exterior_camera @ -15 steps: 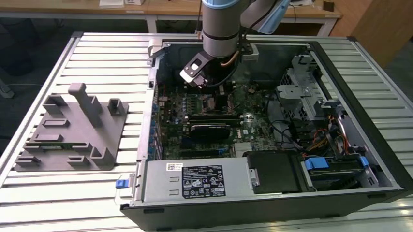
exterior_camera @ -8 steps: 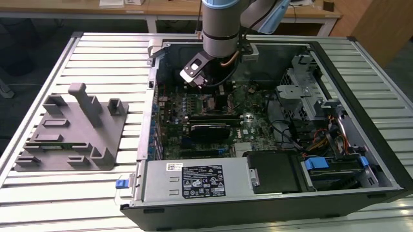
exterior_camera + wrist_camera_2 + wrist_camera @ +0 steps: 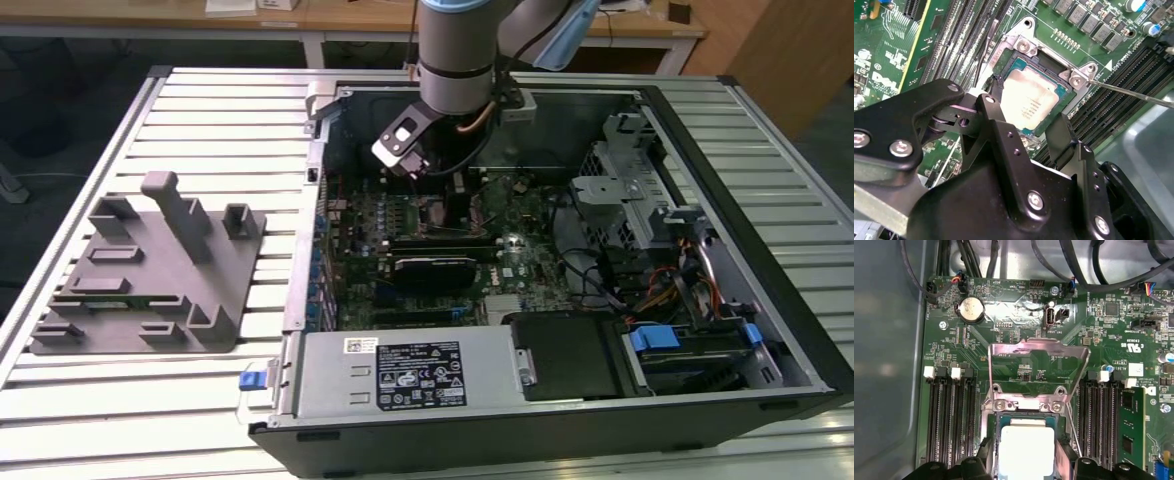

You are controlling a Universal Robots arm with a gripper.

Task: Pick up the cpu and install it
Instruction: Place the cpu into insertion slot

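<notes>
The cpu (image 3: 1029, 102), a flat square chip with a pale metal top and a thin green rim, lies level within the open socket frame (image 3: 1026, 47) on the green motherboard. My gripper (image 3: 1029, 112) straddles it, one black finger (image 3: 996, 100) beside one edge and the other finger (image 3: 1061, 135) beside the opposite edge. In the first wrist view the cpu (image 3: 1026, 450) sits between the same fingertips, gripper (image 3: 1026, 462). The exterior view shows the gripper (image 3: 414, 165) lowered into the open computer case (image 3: 747, 110) near its back wall.
The socket's metal load plate (image 3: 1039, 360) stands hinged open and its thin lever rod (image 3: 1134, 92) sticks out sideways. Memory slots (image 3: 949, 420) flank the socket; one holds a green module (image 3: 1131, 425). A grey fixture tray (image 3: 147, 270) lies at the exterior view's left.
</notes>
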